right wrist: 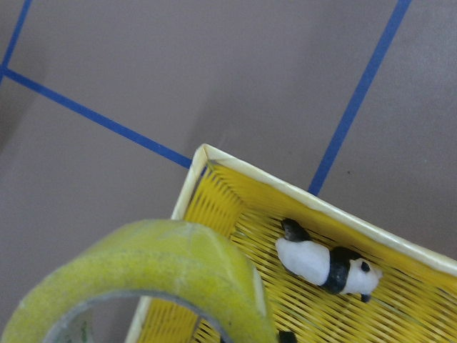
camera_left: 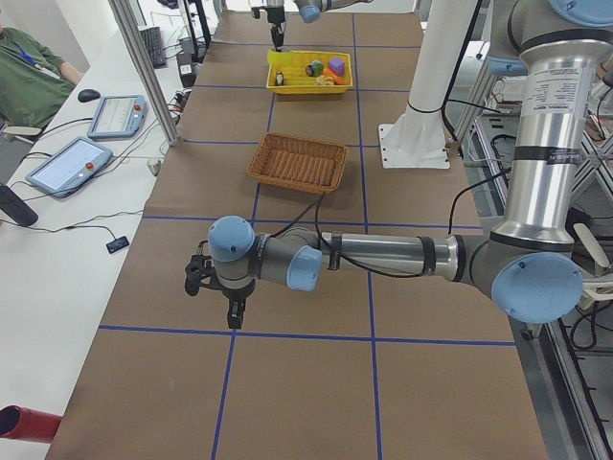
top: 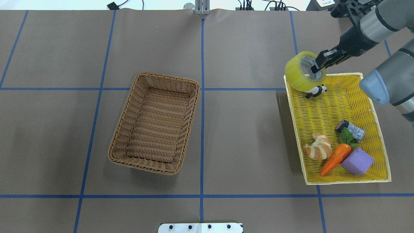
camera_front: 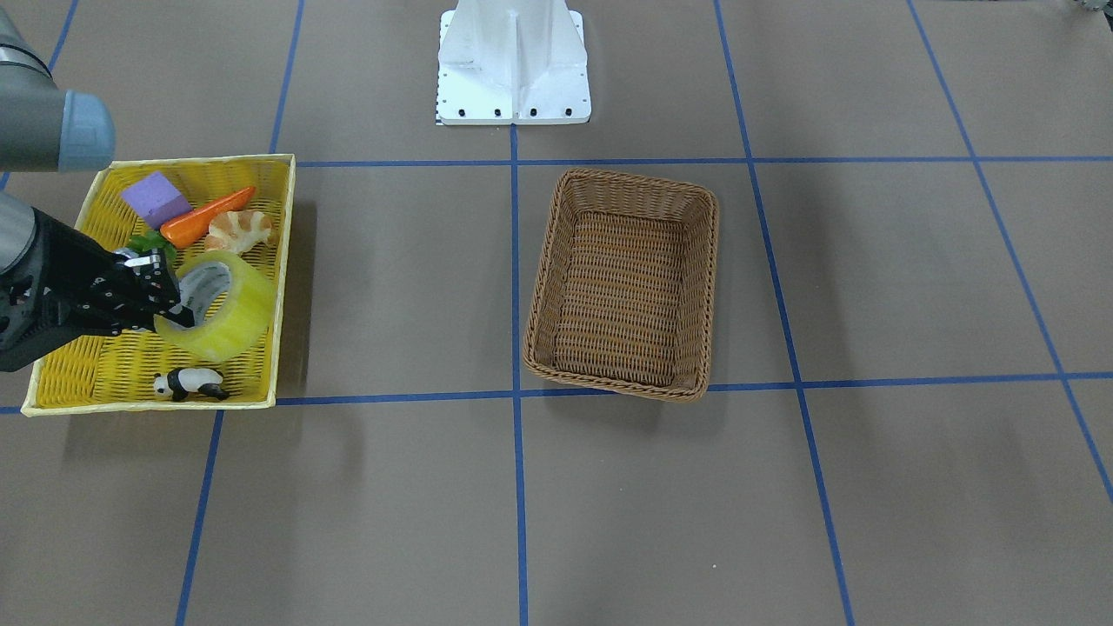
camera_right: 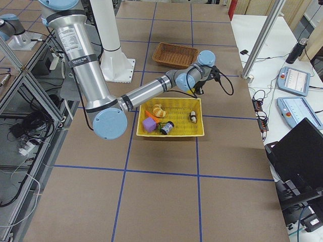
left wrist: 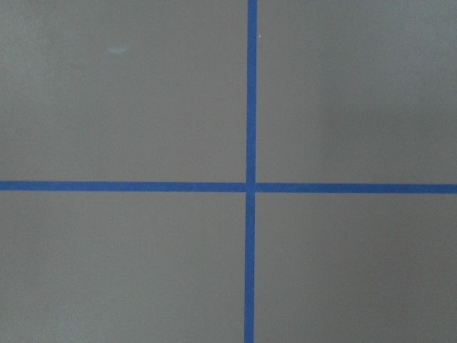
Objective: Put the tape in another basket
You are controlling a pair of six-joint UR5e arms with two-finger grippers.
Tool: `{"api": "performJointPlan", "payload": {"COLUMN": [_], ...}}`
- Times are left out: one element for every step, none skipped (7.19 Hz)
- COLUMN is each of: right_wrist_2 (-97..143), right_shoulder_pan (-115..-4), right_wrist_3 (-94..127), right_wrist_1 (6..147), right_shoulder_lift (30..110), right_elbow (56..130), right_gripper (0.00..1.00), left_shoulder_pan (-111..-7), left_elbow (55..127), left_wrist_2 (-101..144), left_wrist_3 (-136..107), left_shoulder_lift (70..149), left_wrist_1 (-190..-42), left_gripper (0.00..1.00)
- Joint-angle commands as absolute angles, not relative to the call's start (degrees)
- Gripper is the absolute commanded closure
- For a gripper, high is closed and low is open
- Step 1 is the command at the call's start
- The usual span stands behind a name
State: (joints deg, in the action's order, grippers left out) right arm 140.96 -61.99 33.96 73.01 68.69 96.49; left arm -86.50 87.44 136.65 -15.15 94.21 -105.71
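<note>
The yellow translucent tape [camera_front: 228, 309] hangs tilted above the far-left corner of the yellow tray, lifted off its floor. My right gripper [camera_front: 169, 300] is shut on the roll's wall, with one finger inside the grey-white core. In the overhead view the tape [top: 299, 72] sits over the tray's far-left corner, held by the right gripper [top: 315, 66]. The right wrist view shows the tape [right wrist: 164, 264] close up. The brown wicker basket [camera_front: 639, 181] stands empty at the table's middle, also in the overhead view [top: 168, 78]. My left gripper [camera_left: 234, 316] shows only in the exterior left view, low over bare table; I cannot tell if it is open.
The yellow tray [top: 323, 110] holds a toy panda [top: 315, 91] just under the tape, a croissant [top: 318, 150], a carrot [top: 336, 158], a purple block [top: 357, 161] and a small silver cylinder [top: 351, 129]. The white robot base [camera_front: 513, 61] stands behind the basket.
</note>
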Motion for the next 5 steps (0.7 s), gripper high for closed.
{"api": "performJointPlan", "payload": {"right_wrist_2": [137.7,134.3,128.9,122.3,117.5], "right_shoulder_pan": [-57.3,-54.2,-49.9,-45.0,-41.3], "right_wrist_3": [58.2,67.9,79.7,91.6,99.2], "right_wrist_1": [56.2,48.1,37.0,27.6,22.1], "right_shoulder_lift": [67.0,67.1,67.4,67.5,67.5], "right_elbow": [96.1,96.2,96.2,96.2,96.5], "right_gripper": [1.0,1.0,1.0,1.0,1.0], "left_shoulder_pan": [-80.5,-78.4,-77.4,-75.3,-73.3], "left_elbow": [85.7,84.0,82.6,82.2,82.4], "left_wrist_2": [136.5,136.6,136.6,136.5,136.4], "left_wrist_3": [-33.5,-42.6,-52.1,-61.7,-72.8], "left_shoulder_lift": [94.7,94.7,94.7,94.7,95.1], "left_wrist_1": [-123.4,-132.2,-141.1,-148.4,-153.9], "left_gripper": [0.02,0.02,0.02,0.02,0.02]}}
